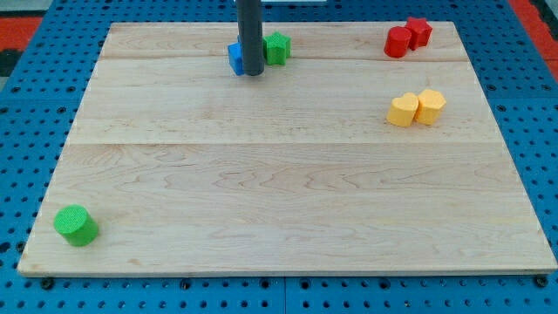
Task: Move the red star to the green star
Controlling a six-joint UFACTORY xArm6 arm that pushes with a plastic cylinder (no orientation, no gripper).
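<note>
The arm has no gripper, only a dark rod whose tip (pixel 251 73) rests between a blue block (pixel 235 58) at its nine o'clock and the green star-shaped block (pixel 277 48) at two o'clock. The red star-shaped block (pixel 419 31) lies well apart at three o'clock, touching a red cylinder (pixel 398 42), so the tip is not yet placed to push it.

The only part of the robot that shows is a straight, round rod (pixel 250 35), dark grey all over, smooth and even in width. It carries no markings, screws or cables. My tip (pixel 251 73) is its lower end, blunt and flat, the same dark grey.
</note>
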